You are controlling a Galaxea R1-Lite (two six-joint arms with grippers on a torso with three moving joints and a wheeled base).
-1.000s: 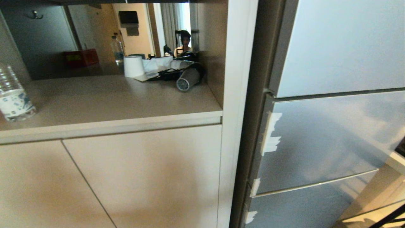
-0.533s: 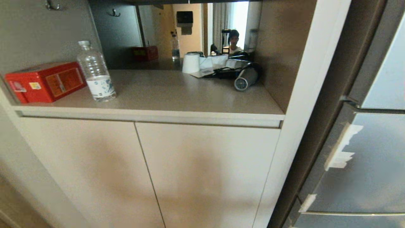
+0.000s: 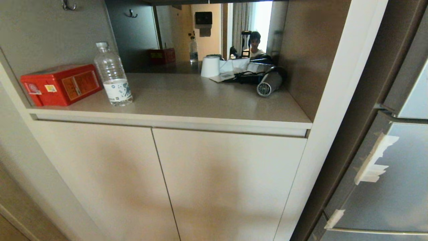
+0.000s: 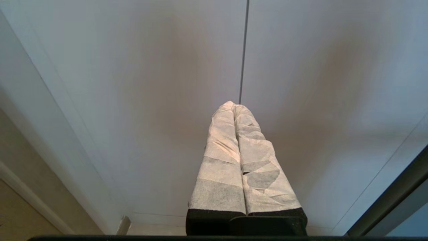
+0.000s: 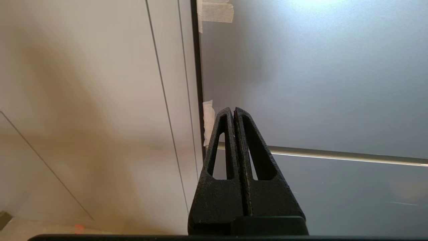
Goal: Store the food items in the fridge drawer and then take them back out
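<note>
The food items and the fridge drawer are out of view. The silver-blue fridge [image 3: 398, 187] stands at the right with its doors closed, white tape on their left edges. My left gripper [image 4: 234, 104], its fingers wrapped in white cloth, is shut and empty, facing the beige cabinet doors [image 4: 150, 100] near their seam. My right gripper [image 5: 233, 109] is shut and empty, facing the gap between the cabinet and the fridge [image 5: 317, 83]. Neither arm shows in the head view.
A beige counter shelf [image 3: 200, 100] holds a red box [image 3: 60, 84], a clear water bottle [image 3: 113, 75], a white paper roll [image 3: 210, 66] and a hair dryer [image 3: 269, 83]. A mirror behind reflects a person [image 3: 254, 43]. Closed cabinet doors [image 3: 200, 180] lie below.
The whole head view has swung left: the fridge slid to the right edge, and the red box and whole bottle came into view. The things themselves have not moved.
</note>
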